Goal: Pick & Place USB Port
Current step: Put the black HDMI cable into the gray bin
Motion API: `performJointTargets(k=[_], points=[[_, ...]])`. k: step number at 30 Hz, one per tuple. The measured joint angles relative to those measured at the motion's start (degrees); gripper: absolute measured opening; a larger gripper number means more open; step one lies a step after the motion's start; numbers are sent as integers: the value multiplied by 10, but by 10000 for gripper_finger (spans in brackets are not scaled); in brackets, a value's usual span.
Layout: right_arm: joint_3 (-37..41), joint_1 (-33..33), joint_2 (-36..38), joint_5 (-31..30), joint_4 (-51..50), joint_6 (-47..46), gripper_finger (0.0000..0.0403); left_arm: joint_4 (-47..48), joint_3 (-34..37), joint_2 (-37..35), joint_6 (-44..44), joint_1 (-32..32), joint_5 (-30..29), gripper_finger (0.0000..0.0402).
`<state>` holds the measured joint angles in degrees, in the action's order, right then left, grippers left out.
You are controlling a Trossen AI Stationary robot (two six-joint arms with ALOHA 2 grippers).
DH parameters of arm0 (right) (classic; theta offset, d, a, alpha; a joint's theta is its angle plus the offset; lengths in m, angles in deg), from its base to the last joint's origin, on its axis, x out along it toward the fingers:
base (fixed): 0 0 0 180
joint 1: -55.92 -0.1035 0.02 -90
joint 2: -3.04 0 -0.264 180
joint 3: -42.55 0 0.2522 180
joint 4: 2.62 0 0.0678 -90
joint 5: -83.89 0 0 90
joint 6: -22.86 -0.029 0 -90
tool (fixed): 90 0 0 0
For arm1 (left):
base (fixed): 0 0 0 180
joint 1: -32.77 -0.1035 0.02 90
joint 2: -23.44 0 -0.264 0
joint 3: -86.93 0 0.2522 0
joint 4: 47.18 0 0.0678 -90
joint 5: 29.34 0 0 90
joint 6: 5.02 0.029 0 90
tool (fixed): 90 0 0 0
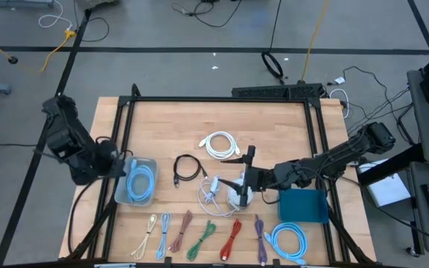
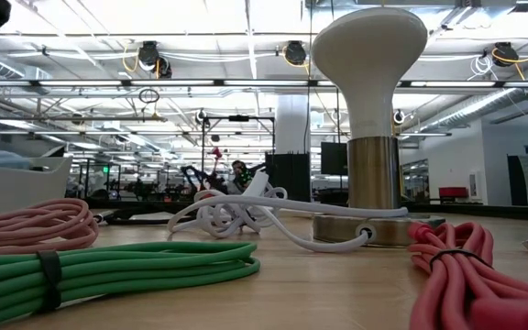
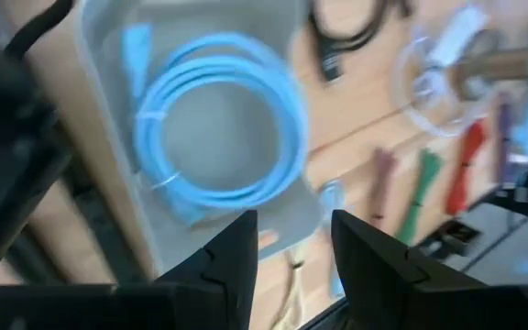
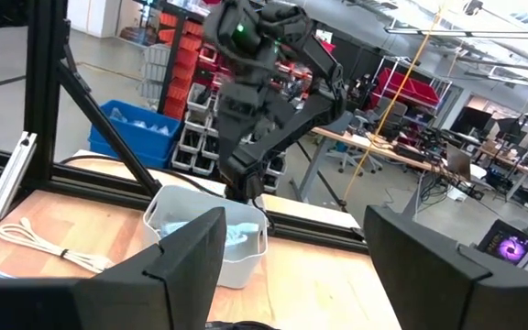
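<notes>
With the blue cable (image 1: 141, 181) lying coiled in the grey bin (image 1: 123, 199), left hand (image 3: 293, 252) hangs above w/ fingers parted, empty, while right hand (image 1: 246, 179) waits wide mid-surface.

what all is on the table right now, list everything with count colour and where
bin: one, clear grey, left side of table
coil: one, light blue, inside the bin
second blue coil: one, light blue, front right corner
box: one, teal, right side
black cable: one, black, centre
white coil: one, white, behind centre
lamp: one, white with metal stem, centre right, loose white cord beside it
bundled cables: six along the front edge, cream, light blue, pink, green, red, purple
left claw: open above the bin, holding nothing
right claw: open, by the lamp
</notes>
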<state>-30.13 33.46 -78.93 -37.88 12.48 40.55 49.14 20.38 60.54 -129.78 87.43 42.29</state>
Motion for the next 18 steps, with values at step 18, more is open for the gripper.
performJointTargets(k=[18], points=[[0, 0, 0, 0, -20, -3, 254, -232, -2, 80, 399, -13, -298, 143]])
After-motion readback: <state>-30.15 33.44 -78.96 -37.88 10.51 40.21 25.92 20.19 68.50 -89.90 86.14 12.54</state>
